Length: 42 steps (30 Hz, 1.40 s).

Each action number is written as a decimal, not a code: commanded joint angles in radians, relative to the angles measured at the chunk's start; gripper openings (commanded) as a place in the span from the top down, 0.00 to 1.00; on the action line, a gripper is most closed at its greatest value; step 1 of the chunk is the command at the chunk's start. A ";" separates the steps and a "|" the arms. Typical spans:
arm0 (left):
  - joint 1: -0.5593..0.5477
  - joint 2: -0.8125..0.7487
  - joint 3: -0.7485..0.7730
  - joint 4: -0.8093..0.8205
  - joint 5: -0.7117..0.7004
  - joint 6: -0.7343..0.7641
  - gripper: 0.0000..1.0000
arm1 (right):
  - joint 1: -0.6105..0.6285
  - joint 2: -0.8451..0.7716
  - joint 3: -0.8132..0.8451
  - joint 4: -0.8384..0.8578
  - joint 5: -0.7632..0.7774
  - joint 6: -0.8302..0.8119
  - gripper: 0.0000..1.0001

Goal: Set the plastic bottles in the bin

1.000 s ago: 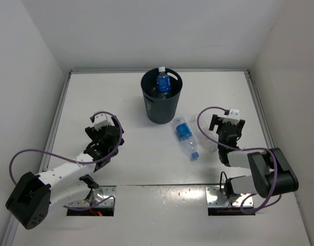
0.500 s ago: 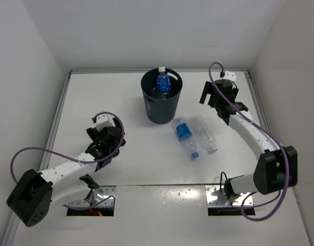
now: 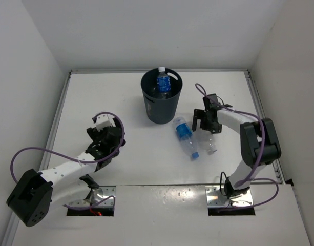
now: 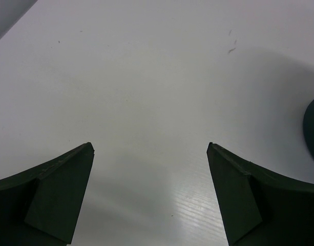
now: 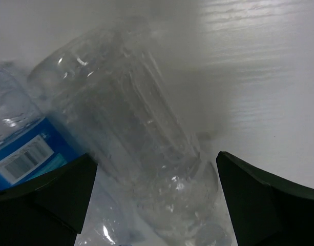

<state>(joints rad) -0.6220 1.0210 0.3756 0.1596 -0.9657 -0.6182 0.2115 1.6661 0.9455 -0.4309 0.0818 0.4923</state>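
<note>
Currently the right gripper [image 5: 155, 155] is spreading its jaws wide around the ungripped unlabelled bottle [image 5: 136, 118], which is lying right of the bin [image 3: 159, 110] beside a blue-labelled bottle [image 3: 184, 132]. The other blue-labelled bottle [image 3: 163, 83] is standing inside the bin. The left gripper [image 4: 149, 146] is gaping empty, well left of the bin.

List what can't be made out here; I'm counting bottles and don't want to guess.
- Top view: bin floor, hidden by its wall and the upright blue-label bottle; more bottles inside can't be counted.
- Top view: unlabelled bottle far end, under the right gripper.
- Right wrist view: lying blue-label bottle, cut by the left edge; upper part blurred.
- Left wrist view: bin, only a sliver at the right edge.
</note>
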 commanded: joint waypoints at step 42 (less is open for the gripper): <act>-0.030 -0.062 -0.040 0.090 0.010 0.055 0.01 | 0.353 -0.046 0.628 0.486 0.041 -0.118 0.61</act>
<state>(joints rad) -0.6411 0.9775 0.3428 0.2153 -0.9508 -0.5701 0.5194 1.5860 1.5185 -0.0505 0.0280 0.4576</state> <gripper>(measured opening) 0.990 0.610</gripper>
